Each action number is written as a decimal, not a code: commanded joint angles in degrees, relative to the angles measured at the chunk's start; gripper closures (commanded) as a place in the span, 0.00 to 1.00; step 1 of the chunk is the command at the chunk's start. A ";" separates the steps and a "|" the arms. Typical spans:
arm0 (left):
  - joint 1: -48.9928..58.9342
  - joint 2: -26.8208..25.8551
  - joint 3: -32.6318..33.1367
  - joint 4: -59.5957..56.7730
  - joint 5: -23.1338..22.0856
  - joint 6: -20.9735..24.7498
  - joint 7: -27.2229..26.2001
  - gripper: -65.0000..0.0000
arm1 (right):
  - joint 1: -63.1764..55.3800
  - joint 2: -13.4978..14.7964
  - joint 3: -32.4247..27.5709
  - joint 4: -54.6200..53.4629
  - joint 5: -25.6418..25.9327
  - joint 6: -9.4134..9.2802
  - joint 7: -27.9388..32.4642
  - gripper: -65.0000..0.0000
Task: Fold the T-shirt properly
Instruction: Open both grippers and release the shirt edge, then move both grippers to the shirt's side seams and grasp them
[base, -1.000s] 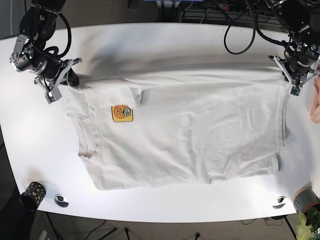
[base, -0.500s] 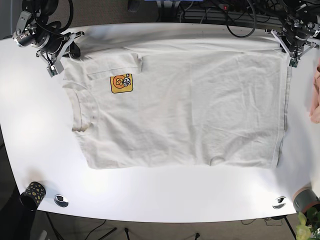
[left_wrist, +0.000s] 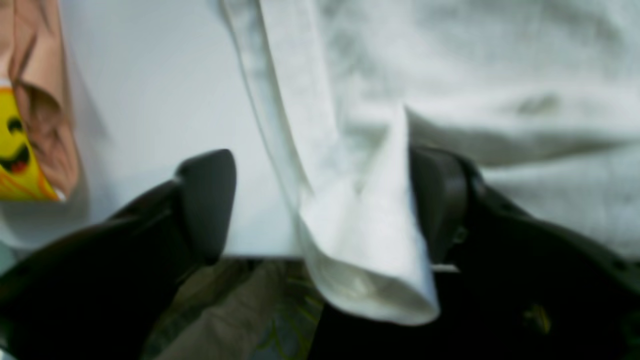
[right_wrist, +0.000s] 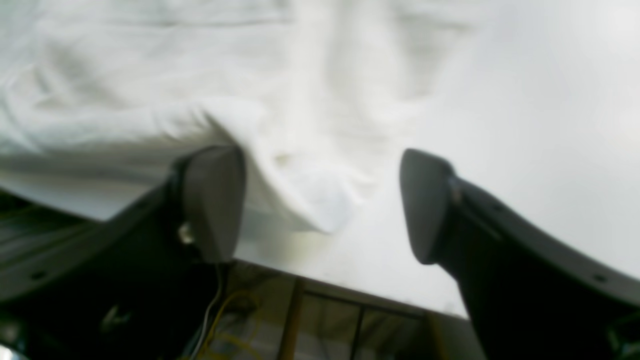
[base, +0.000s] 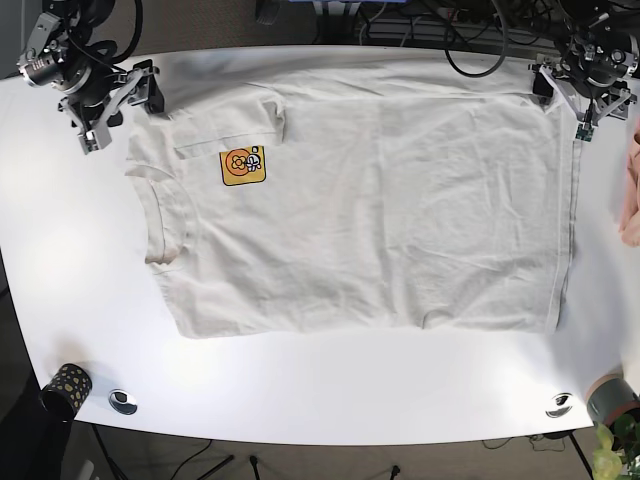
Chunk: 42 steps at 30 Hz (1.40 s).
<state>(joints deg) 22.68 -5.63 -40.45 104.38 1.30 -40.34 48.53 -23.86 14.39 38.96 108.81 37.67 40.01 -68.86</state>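
Risk of white cotton T-shirt (base: 370, 210) corners sliding off white counter (base: 300, 390) edge: left gripper (left_wrist: 320, 200) and right gripper (right_wrist: 320, 200) jaws apart, clamping nothing.

A white T-shirt (base: 360, 210) lies spread flat on the white table (base: 330, 400), orange badge (base: 243, 166) up.

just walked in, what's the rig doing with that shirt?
Two arms are working a white T-shirt with an orange chest patch, spread flat across the white table. The left gripper is at the hem corner by the table's far edge, open, with the cloth corner lying between its fingers. The right gripper is at the shoulder corner, also open, with a bit of fabric between its fingers. No fold is made yet; the shirt lies full width with one sleeve tucked over near the patch.
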 joint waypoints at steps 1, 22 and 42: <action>-0.48 -0.75 -0.21 1.34 -0.55 0.34 -0.67 0.20 | 2.10 -0.28 1.88 1.73 0.53 -0.01 0.95 0.27; -7.60 -3.21 -2.41 6.44 -10.93 0.34 -0.58 0.20 | 28.56 3.06 -0.15 -18.31 -6.59 -0.01 1.12 0.27; -13.93 -3.47 -8.83 6.08 -18.40 0.34 -0.58 0.20 | 55.81 4.29 -10.43 -58.05 -27.60 -0.01 26.62 0.27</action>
<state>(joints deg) 9.21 -8.14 -49.08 109.60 -16.36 -40.12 49.47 29.91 17.45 28.36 52.53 10.33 39.92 -44.56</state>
